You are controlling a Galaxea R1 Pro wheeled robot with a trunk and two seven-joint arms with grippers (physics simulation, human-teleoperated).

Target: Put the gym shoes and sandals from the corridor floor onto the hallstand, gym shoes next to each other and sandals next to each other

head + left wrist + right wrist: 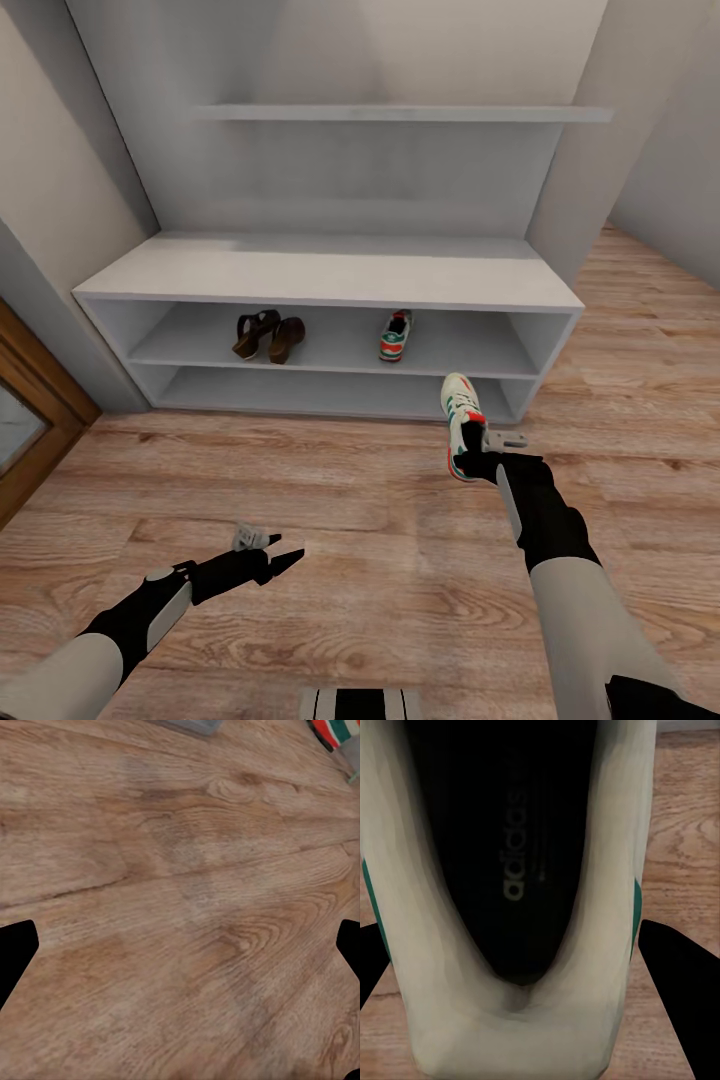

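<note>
One gym shoe (396,335) stands on the middle shelf of the white hallstand (330,270), right of centre. The two sandals (268,336) lie side by side on that same shelf, to its left. My right gripper (479,447) is shut on the heel of the second gym shoe (462,408), held above the corridor floor (350,520) in front of the rack's right end. In the right wrist view that shoe (517,870) sits between the black fingers (679,982). My left gripper (270,549) hangs open and empty low over the floor (180,870).
A wood-framed door (25,410) stands at the left, beside the rack. Grey walls flank the hallstand on both sides. The rack's bench top, lower tier and thin upper shelf (400,113) hold nothing. Floor stretches to the right of the rack.
</note>
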